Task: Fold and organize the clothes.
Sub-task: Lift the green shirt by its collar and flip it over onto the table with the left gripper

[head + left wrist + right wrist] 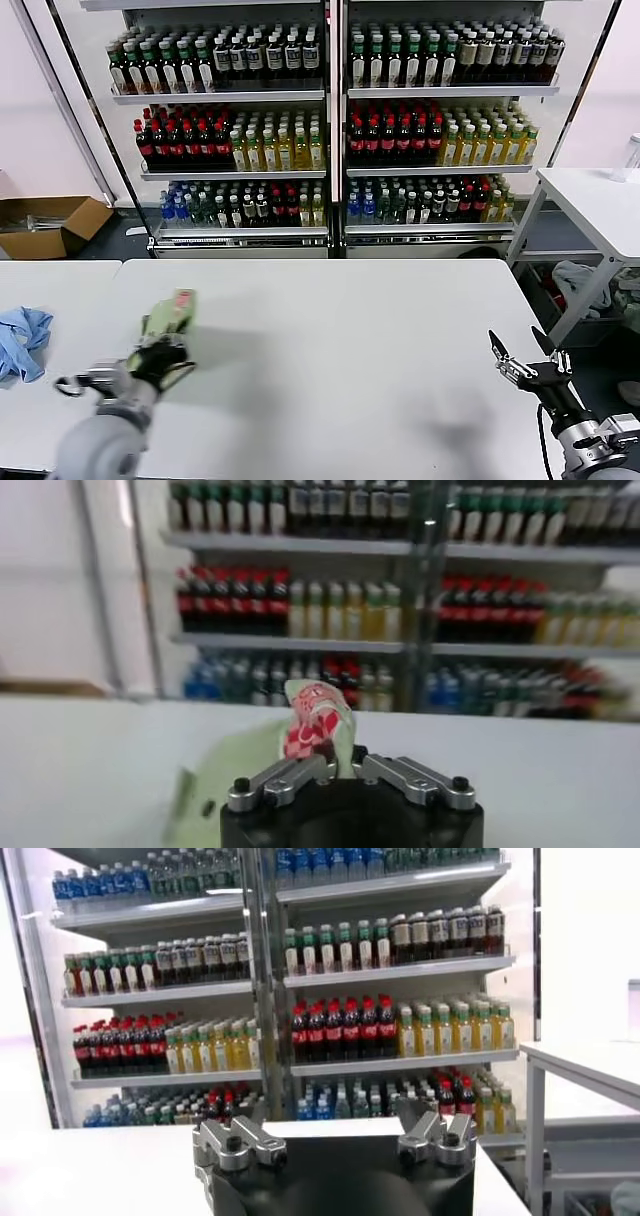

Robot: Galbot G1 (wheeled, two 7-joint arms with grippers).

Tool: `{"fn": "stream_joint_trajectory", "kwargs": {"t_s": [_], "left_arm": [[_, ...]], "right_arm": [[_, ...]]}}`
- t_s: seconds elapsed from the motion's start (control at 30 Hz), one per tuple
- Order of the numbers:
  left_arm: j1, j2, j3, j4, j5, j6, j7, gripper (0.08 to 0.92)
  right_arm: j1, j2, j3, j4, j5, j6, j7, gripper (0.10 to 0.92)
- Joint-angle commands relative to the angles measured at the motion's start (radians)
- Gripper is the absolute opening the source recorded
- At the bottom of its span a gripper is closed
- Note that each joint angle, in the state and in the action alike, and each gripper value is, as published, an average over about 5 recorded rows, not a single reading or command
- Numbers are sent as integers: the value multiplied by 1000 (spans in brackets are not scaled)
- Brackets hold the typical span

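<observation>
The sage-green shirt (168, 318) is bunched into a small bundle with its red-and-white print on top, at the left of the white table (340, 340). My left gripper (160, 352) is shut on the bundle's near end and holds it. In the left wrist view the shirt (318, 725) rises from between the closed jaws of the left gripper (340, 765), print facing the camera. My right gripper (525, 358) is open and empty, raised above the table's right front corner; it also shows open in the right wrist view (335, 1138).
A blue cloth (22, 340) lies at the far left on the adjoining table. Glass-door drink coolers (330, 120) stand behind the table. A cardboard box (50, 225) sits on the floor at the left, a second white table (600, 210) at the right.
</observation>
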State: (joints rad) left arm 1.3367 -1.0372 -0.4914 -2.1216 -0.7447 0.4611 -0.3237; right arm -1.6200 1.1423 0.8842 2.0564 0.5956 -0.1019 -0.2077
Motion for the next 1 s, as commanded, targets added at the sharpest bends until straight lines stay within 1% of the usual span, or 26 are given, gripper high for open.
{"fn": "stream_joint_trajectory", "kwargs": {"t_s": [0.03,0.13,0.27,0.33,0.53,0.6,0.73,0.87,1.0], "left_arm": [[-277,-203,490,-39,-367,49,-302,120],[-300,-256,560,37,-359,44,-324,120],[-326,-294,592,143,-296,44,-291,120],[-335,-294,590,164,-269,53,-263,120],[-357,-283,563,175,-169,46,-165,122],[-361,-277,543,173,-146,37,-132,139],[-356,-261,509,147,-138,16,-75,233],[-334,-239,482,115,-105,15,-17,354],[-294,-194,419,82,-92,13,39,467]], "right_arm": [[-24,33,6,31,-29,-5,1,823],[-21,39,8,39,-34,-13,4,823],[-25,32,1,55,-39,-35,8,823],[-30,20,-7,66,-35,-55,11,823],[-29,-14,-57,93,-17,-108,22,823],[-20,-20,-87,101,-13,-127,23,823],[5,-35,-153,100,-8,-164,31,823],[40,-55,-215,83,-9,-188,38,823],[86,-81,-283,58,-5,-222,43,823]]}}
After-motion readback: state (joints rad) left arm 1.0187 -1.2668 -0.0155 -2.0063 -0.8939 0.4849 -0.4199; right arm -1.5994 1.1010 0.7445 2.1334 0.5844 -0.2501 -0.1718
